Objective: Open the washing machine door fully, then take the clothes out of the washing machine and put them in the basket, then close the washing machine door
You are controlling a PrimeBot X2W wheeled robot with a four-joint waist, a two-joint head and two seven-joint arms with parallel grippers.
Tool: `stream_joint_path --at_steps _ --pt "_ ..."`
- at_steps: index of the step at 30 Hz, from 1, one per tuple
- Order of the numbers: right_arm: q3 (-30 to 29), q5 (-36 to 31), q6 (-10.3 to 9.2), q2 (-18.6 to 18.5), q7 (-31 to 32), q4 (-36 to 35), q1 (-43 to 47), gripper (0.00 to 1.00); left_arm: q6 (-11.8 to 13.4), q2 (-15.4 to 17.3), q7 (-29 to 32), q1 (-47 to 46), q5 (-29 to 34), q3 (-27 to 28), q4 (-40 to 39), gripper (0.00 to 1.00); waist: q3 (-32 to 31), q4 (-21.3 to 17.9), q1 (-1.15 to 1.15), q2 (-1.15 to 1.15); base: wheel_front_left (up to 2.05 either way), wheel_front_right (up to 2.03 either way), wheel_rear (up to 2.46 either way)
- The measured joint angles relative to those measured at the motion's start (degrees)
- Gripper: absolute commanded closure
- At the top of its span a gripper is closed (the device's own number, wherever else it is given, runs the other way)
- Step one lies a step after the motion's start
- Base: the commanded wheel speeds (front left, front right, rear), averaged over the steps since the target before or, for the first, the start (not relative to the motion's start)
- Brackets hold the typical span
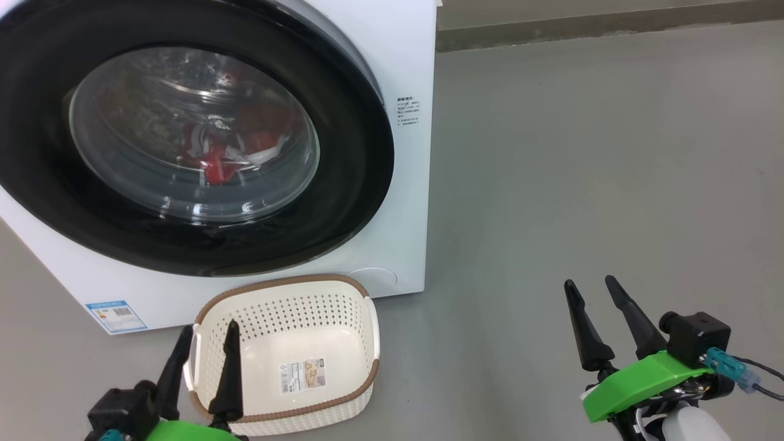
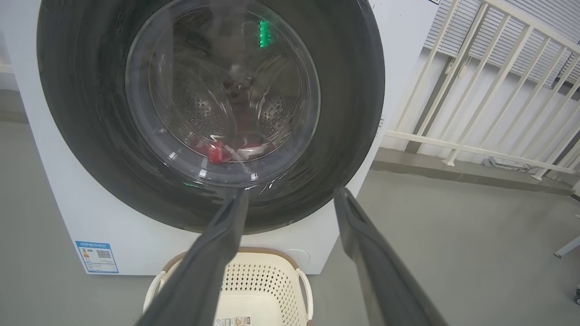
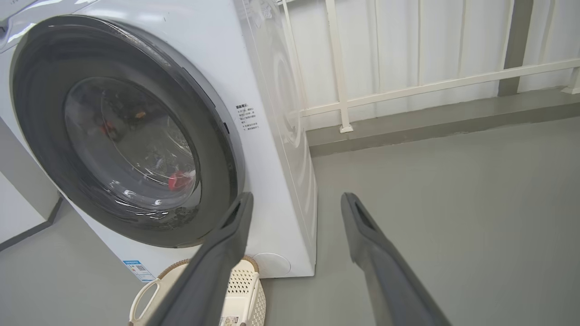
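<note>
Washing machine door (image 1: 190, 135) shut, basket (image 1: 288, 282) set on the floor just before it.
Red clothes (image 1: 214, 165) are seen through the door; left claw (image 1: 209, 327) and right claw (image 1: 590, 282) are held wide open, gripping nothing.

Smooth grey floor (image 1: 582, 184) runs to a low grey kerb (image 3: 430, 122) that carries a white barred railing (image 3: 337, 68)

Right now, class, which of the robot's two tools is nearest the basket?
The left tool, at the head view's lower left: its fingers overlap the basket, while the right tool stands apart over bare floor.
</note>
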Motion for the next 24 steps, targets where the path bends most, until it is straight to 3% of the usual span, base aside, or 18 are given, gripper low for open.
stream_joint_path --at_steps 14,24 --pt "1.75 -9.60 0.00 -0.33 -2.50 0.01 -0.59 0.00 0.37 0.07 -2.53 -0.23 9.70 -0.22 -0.02 0.00 -0.64 -0.67 0.00 0.00 0.00 0.00 0.00" --pt "2.09 -12.32 0.00 -0.44 -3.19 0.16 -0.61 0.00 1.61 0.20 -3.03 -0.22 11.95 -1.31 0.03 0.00 -0.77 -0.79 0.00 0.00 0.00 0.00 0.00"
